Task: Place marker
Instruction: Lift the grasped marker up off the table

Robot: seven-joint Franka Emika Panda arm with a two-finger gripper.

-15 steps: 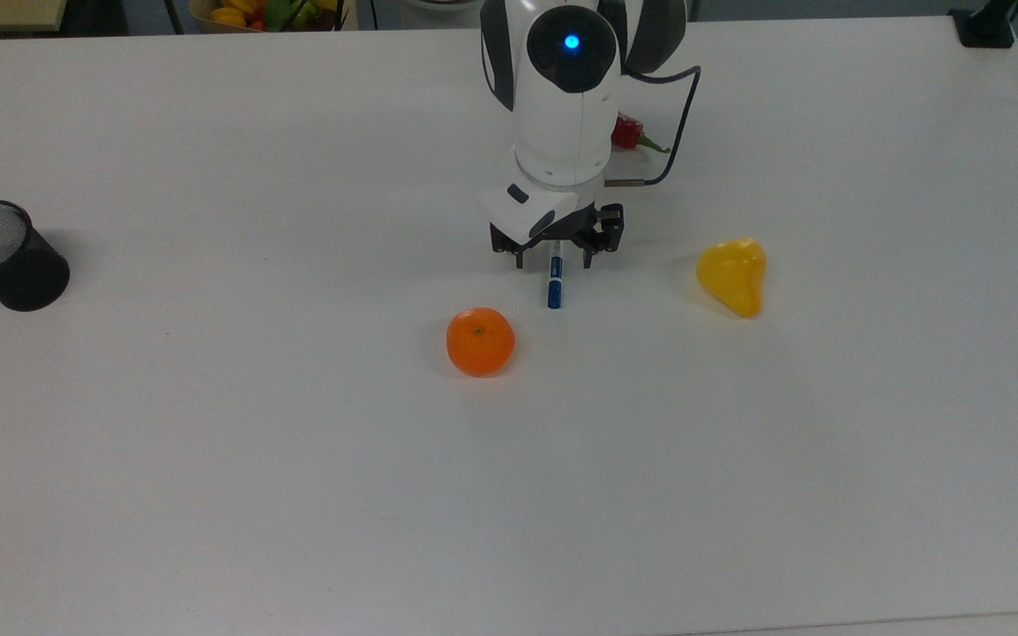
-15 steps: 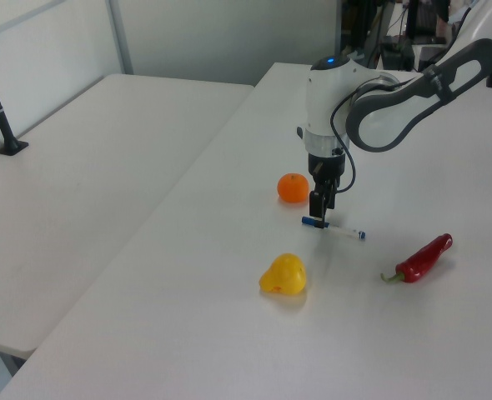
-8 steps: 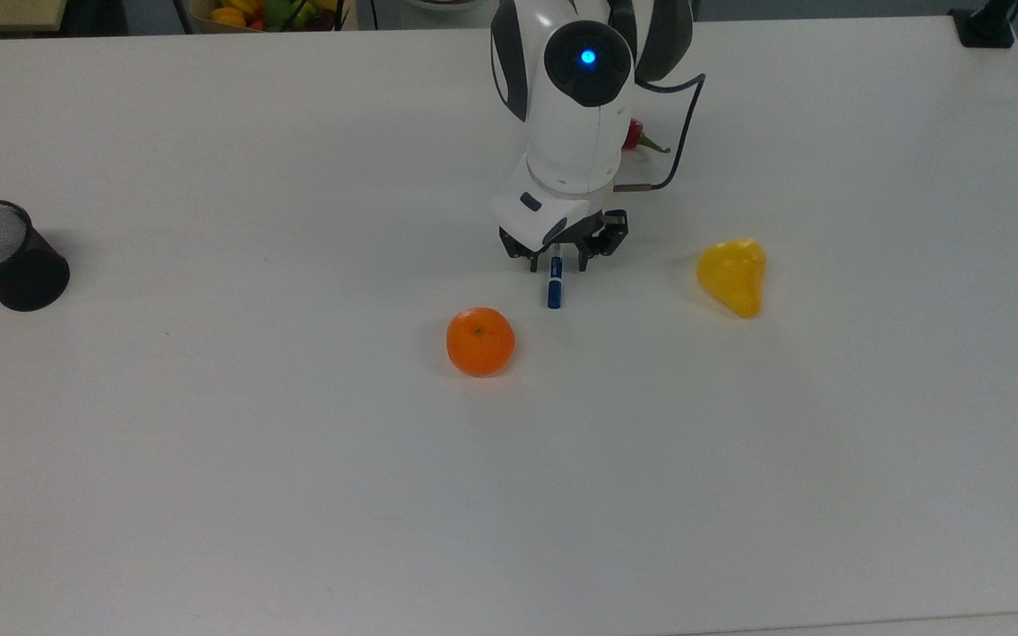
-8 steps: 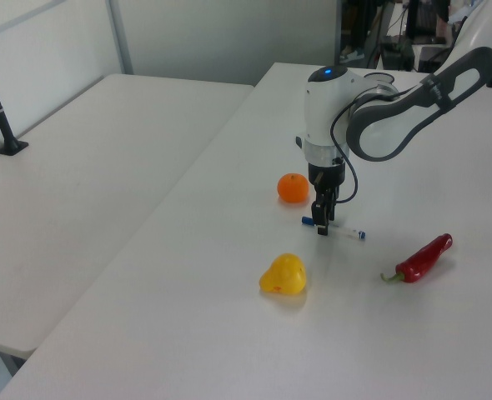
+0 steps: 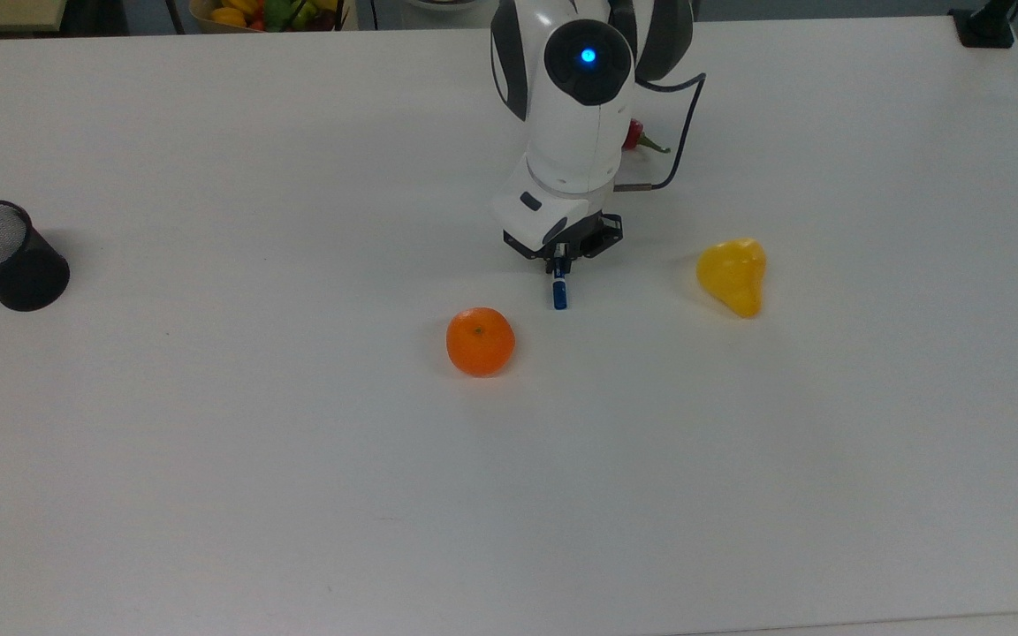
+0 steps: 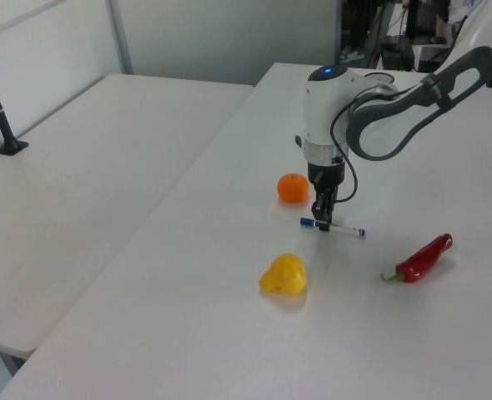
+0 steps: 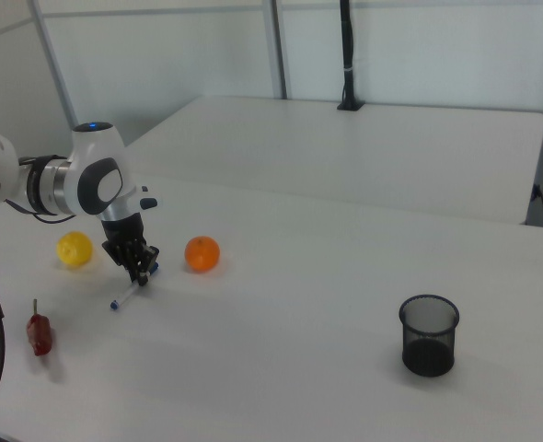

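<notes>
The gripper point(image 5: 561, 263) pinches the marker point(image 5: 558, 291) lying on the counter point(image 5: 297, 442), between the orange point(image 5: 480, 341) and yellow pear point(image 5: 733, 276). Its body hides the marker's upper half in the top view; label text is unreadable.

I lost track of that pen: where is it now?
The slim white marker with blue cap lies on the white table under the end effector, between the orange and the red chili in the left view.

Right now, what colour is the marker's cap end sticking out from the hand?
Blue, on the marker just below the hand; the top view shows it best.
</notes>
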